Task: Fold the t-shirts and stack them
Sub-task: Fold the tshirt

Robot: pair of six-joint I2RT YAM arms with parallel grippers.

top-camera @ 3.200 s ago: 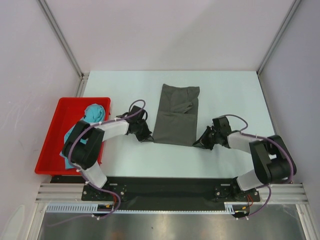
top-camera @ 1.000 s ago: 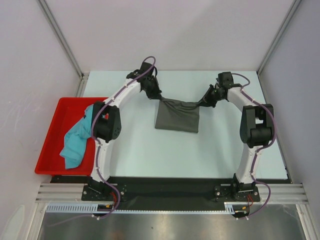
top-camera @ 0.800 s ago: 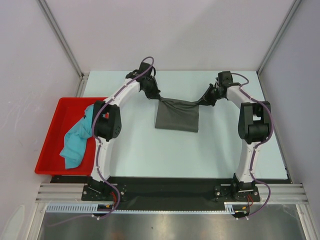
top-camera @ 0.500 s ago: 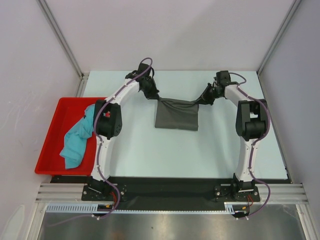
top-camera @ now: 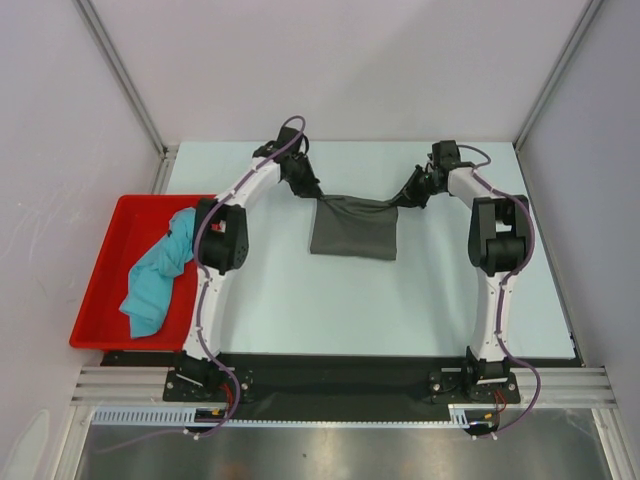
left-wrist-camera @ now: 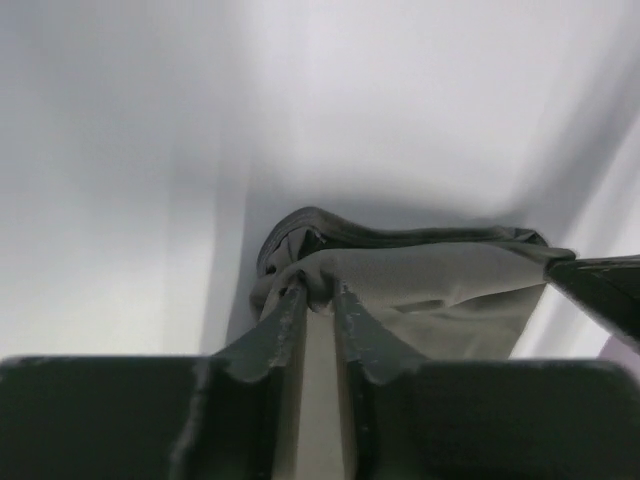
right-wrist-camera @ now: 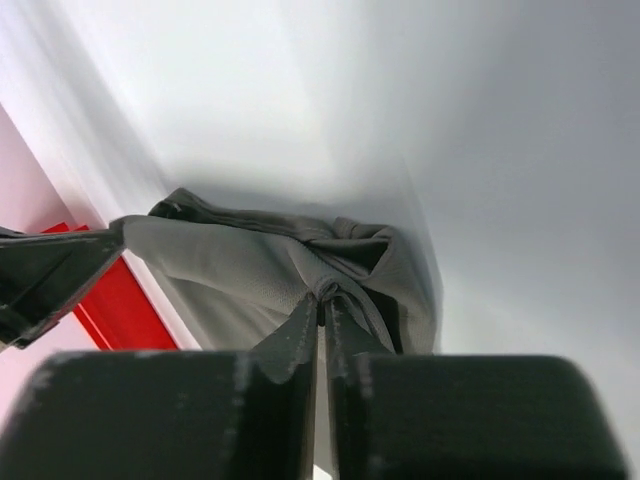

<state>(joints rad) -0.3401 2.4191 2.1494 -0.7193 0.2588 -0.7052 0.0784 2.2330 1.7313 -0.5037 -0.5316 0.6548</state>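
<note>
Both arms now reach far across the counter (top-camera: 290, 300), whereas a few seconds ago they sat low at the near end of the dark grey t-shirt (top-camera: 352, 232). That shirt, then a long strip, now shows as a shorter, roughly square block in the middle of the counter. Our left tool (top-camera: 312, 192) is clamped on the shirt's far left corner. In the left wrist view its two fingers (left-wrist-camera: 290, 320) sit close together with a bunch of grey cloth pinched between their tips. Our right tool (top-camera: 404, 198) is closed on the far right corner, and the right wrist view shows its fingers (right-wrist-camera: 300, 325) nearly touching around a gathered fold. Between the two tools the far edge of the shirt runs taut, with a slight sag in the middle, while the rest lies flat toward the bases. We cannot tell whether the held corners are clear of the counter. The teal t-shirt (top-camera: 158, 275) lies crumpled in the red tray (top-camera: 100, 290) at the left edge, well apart from the grey one, partly behind the left arm.
</note>
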